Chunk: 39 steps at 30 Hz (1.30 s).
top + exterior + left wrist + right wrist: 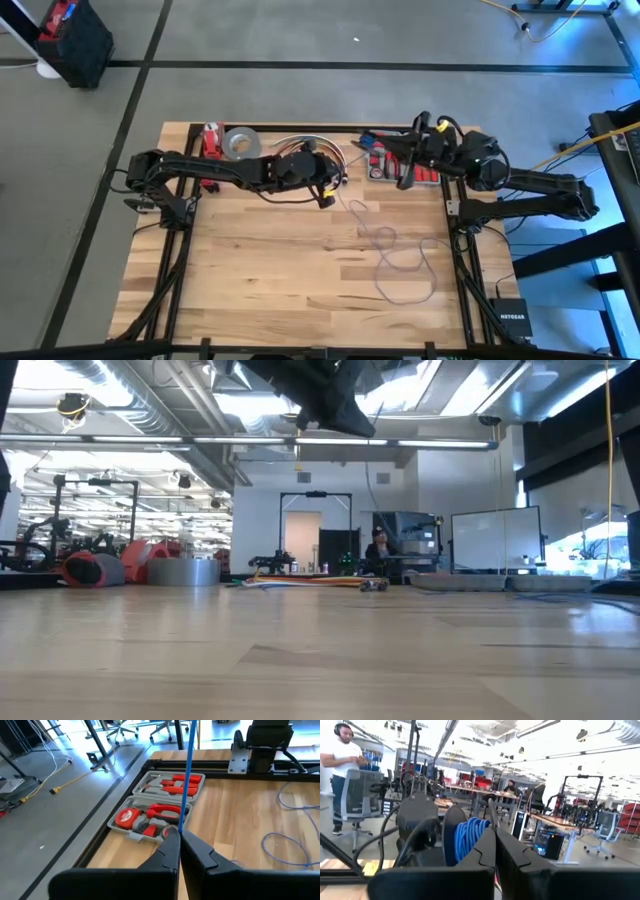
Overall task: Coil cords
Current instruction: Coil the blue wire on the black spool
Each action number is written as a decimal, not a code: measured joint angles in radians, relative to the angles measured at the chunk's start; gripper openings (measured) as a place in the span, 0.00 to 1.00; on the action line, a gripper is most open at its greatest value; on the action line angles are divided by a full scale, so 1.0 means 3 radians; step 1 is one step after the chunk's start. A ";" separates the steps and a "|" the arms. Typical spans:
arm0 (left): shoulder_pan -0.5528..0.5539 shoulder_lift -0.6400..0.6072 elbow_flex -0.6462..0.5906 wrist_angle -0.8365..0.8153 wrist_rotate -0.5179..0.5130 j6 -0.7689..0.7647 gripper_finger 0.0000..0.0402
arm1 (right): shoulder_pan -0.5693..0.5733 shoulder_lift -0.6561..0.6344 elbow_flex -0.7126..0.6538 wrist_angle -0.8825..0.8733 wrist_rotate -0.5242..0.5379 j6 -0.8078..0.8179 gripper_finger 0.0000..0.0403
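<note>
While both arms are reaching over the far half of the table, the high view is showing pale wood planks on a dark frame, standing on grey concrete floor with black lines. The left gripper is hanging near the table's middle; the right gripper is sitting over the grey tool case at the far edge. The cords are lying in loose loops on the right half, one strand running up toward the left gripper. A tape roll is sitting at the far edge.

Low view: bare planks are stretching level toward a workshop with ceiling ducts, strip lights, a doorway and whiteboards. A gripper is hanging at the top edge; I cannot tell which arm's.

Left wrist view: the fingers are pinching shut on a taut blue strand of the cords, above the open tool case with its red tools.

Right wrist view: the fingers are sitting pressed together, holding a spool. Its blue coil is sitting just beyond them. A person is standing among desks and chairs.
</note>
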 joint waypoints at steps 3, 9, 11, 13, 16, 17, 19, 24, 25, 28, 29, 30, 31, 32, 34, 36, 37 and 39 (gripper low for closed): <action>-0.0001 0.0004 -0.0005 -0.0086 -0.0016 0.0067 0.00 | -0.0001 0.0000 0.0003 -0.0044 0.0000 0.0000 0.01; 0.0001 -0.0010 -0.0011 -0.0507 -0.0654 0.0076 0.00 | -0.0001 0.0029 0.0010 -0.0488 -0.0070 -0.0032 0.01; 0.0004 -0.0007 -0.0019 -0.0553 -0.0728 0.0069 0.00 | -0.0002 0.0058 0.0018 -0.0685 -0.0040 -0.0142 0.01; 0.0005 -0.0022 -0.0023 -0.0582 -0.0750 0.0063 0.00 | -0.0001 0.0098 0.0032 -0.0867 0.0066 -0.0234 0.01; 0.0009 -0.0087 -0.0028 -0.0606 -0.0859 -0.0015 0.00 | -0.0001 0.0196 0.0039 -0.1147 0.0183 -0.0277 0.01; 0.0009 -0.0103 -0.0028 -0.0606 -0.0913 -0.0040 0.00 | -0.0001 0.0239 0.0038 -0.1227 0.0201 -0.0284 0.01; 0.0006 -0.0150 -0.0027 -0.0630 -0.0975 -0.0084 0.00 | -0.0001 0.0325 0.0037 -0.1320 0.0217 -0.0323 0.01; -0.0007 -0.0167 -0.0023 -0.0627 -0.0978 -0.0129 0.00 | -0.0002 0.0624 0.0029 -0.1449 0.0273 -0.0442 0.01; -0.0017 -0.0171 -0.0019 -0.0620 -0.0978 -0.0129 0.00 | -0.0002 0.0701 0.0029 -0.1453 0.0339 -0.0450 0.01; -0.0043 -0.0173 -0.0018 -0.0604 -0.0977 -0.0129 0.00 | -0.0002 0.0910 0.0028 -0.1461 0.0629 -0.0464 0.01; -0.0057 -0.0173 -0.0018 -0.0604 -0.0975 -0.0129 0.00 | -0.0002 0.0983 0.0028 -0.1462 0.0755 -0.0494 0.01; -0.0075 -0.0173 -0.0018 -0.0603 -0.0974 -0.0129 0.00 | -0.0002 0.1049 0.0025 -0.1461 0.0891 -0.0526 0.01; -0.0095 -0.0173 -0.0016 -0.0595 -0.0974 -0.0127 0.00 | -0.0002 0.1116 0.0022 -0.1456 0.1030 -0.0551 0.01; -0.0117 -0.0175 -0.0014 -0.0580 -0.0970 -0.0118 0.00 | -0.0002 0.1184 0.0020 -0.1419 0.1156 -0.0584 0.01; -0.0155 -0.0177 -0.0004 -0.0565 -0.0888 -0.0092 0.00 | -0.0002 0.1292 0.0020 -0.1323 0.1327 -0.0645 0.01; -0.0178 -0.0177 0.0030 -0.0553 -0.0732 -0.0077 0.00 | -0.0002 0.1382 0.0020 -0.1224 0.1392 -0.0701 0.01; -0.0186 -0.0178 0.0033 -0.0502 -0.0666 -0.0076 0.00 | -0.0002 0.1426 0.0020 -0.1182 0.1386 -0.0709 0.01; -0.0201 -0.0178 0.0033 -0.0360 -0.0634 -0.0077 0.00 | -0.0002 0.1485 0.0020 -0.1074 0.1289 -0.0710 0.01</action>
